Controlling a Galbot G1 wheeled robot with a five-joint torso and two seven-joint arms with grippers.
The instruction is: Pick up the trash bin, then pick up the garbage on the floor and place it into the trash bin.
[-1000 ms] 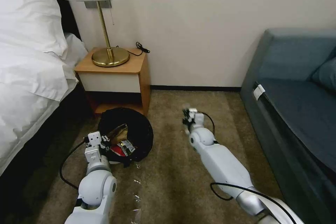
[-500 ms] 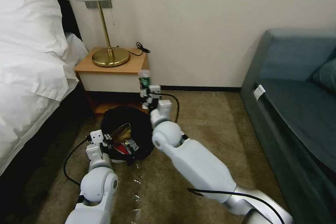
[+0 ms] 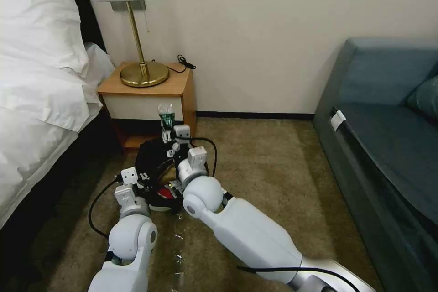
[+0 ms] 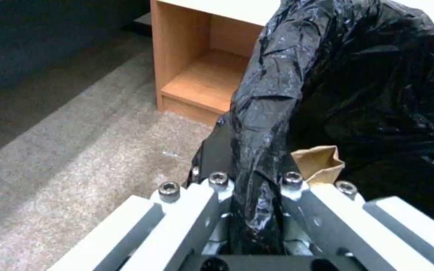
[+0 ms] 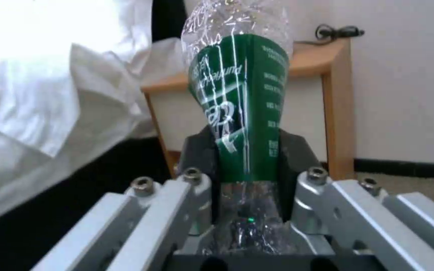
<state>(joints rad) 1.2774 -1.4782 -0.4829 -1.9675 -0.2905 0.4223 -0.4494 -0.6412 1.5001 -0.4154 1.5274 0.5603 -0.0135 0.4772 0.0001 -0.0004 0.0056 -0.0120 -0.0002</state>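
Observation:
The trash bin (image 3: 153, 157), lined with a crinkly black bag (image 4: 347, 86), stands on the carpet in front of the nightstand. My left gripper (image 3: 147, 178) is shut on its near rim, pinching the bag fold (image 4: 257, 180). Inside lie a red-white wrapper (image 3: 165, 193) and crumpled brown paper (image 4: 318, 162). My right gripper (image 3: 169, 133) is shut on a clear bottle with a green label (image 3: 166, 117) (image 5: 239, 109), held upside down over the bin's far rim.
A wooden nightstand (image 3: 150, 96) with a brass lamp (image 3: 142, 73) stands right behind the bin. The bed (image 3: 41, 100) is on the left and a blue sofa (image 3: 388, 146) on the right. Open carpet (image 3: 264, 164) lies between them.
My right arm has swung left across the carpet with the bottle, from open floor to above the bin's far rim. The left gripper and bin have barely moved.

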